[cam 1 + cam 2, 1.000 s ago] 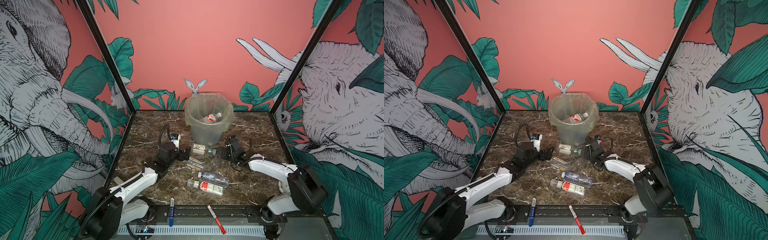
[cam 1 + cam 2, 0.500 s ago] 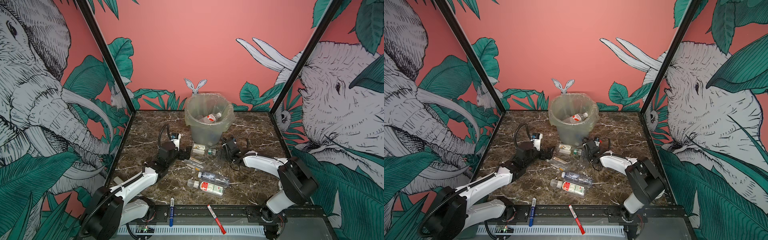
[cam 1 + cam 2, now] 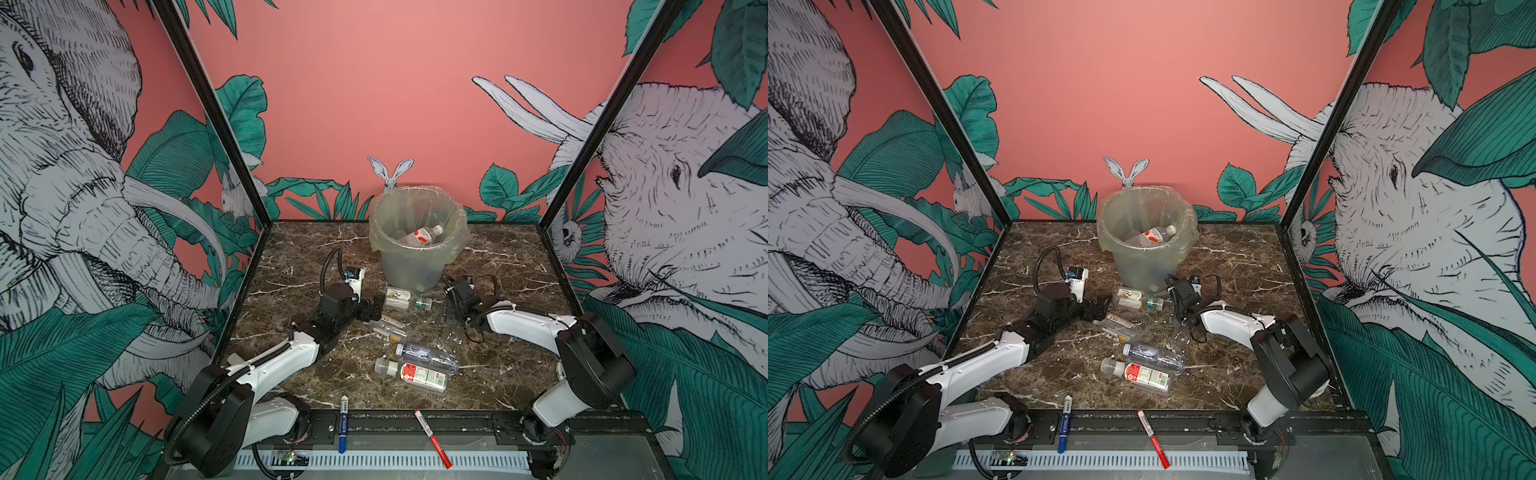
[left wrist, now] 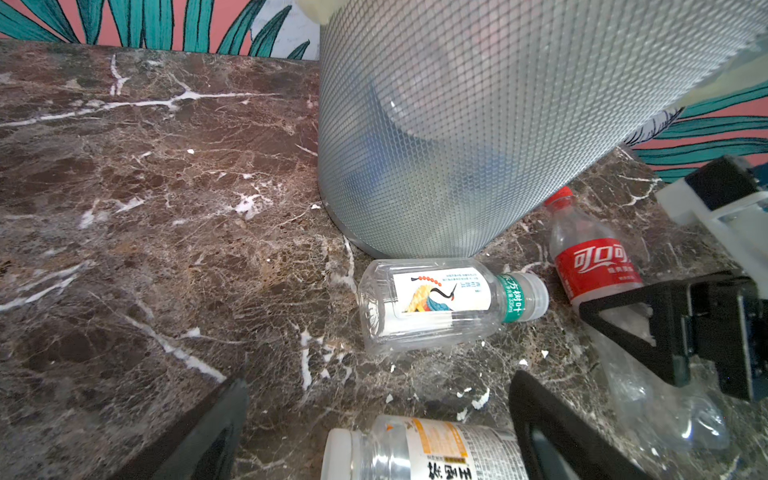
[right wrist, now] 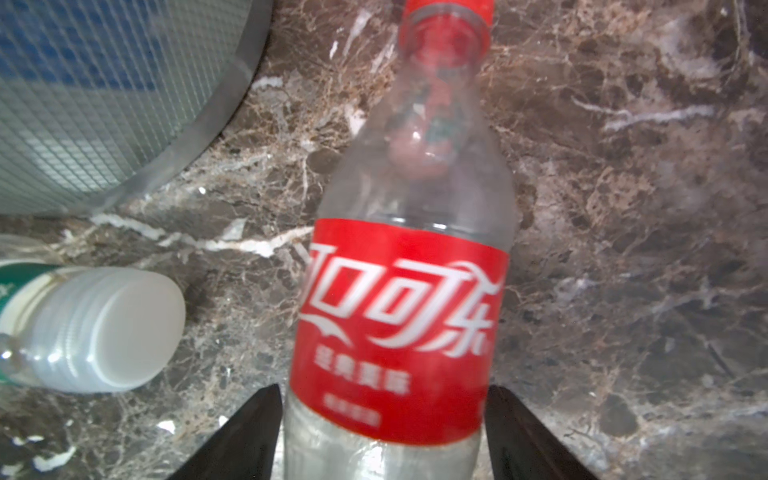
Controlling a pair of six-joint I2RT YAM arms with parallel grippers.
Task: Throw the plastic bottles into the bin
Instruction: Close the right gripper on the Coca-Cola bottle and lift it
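The bin (image 3: 409, 270) (image 3: 1142, 266) stands at the back middle with a red-labelled bottle (image 3: 422, 236) inside. In front of it several plastic bottles lie on the marble. My right gripper (image 5: 382, 390) (image 3: 452, 318) is low over a red-capped, red-labelled bottle (image 5: 399, 324) (image 4: 594, 262), its fingers pressed against both sides of the body. The bottle still rests on the table. My left gripper (image 4: 378, 380) (image 3: 372, 309) is open, straddling a white-capped bottle with an orange label (image 4: 428, 449) (image 3: 390, 326). A green-necked bottle (image 4: 444, 303) (image 3: 399, 298) lies against the bin's foot.
Nearer the front lie a clear bottle with a blue label (image 3: 428, 357) and a red-and-white labelled one (image 3: 415, 374). On the front rail sit a blue marker (image 3: 343, 424) and a red marker (image 3: 432, 436). Printed walls close in the sides and back.
My right gripper has slid left toward the bin over the red-labelled bottle and its fingers have closed in on it. The left arm has hardly moved.
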